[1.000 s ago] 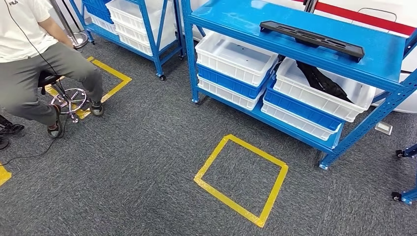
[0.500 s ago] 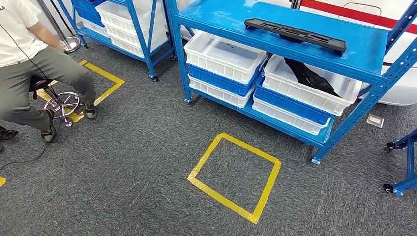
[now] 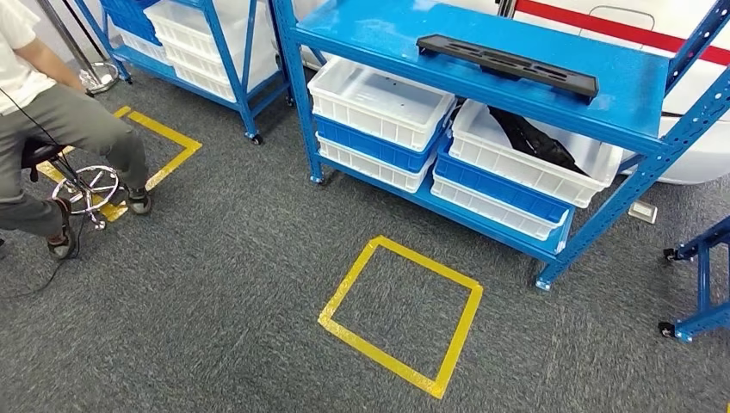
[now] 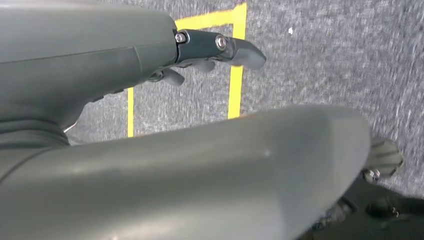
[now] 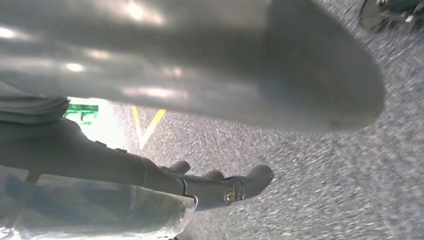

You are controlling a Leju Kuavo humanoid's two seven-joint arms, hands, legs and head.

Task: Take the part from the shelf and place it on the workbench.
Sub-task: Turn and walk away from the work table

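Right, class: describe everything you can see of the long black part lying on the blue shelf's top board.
The long black part is a flat, narrow bar, plastic by its matt look, with slots along its length and a raised edge. It lies flat and lengthwise on the top board of the blue metal shelf, towards the shelf's right end. Only the board touches it.
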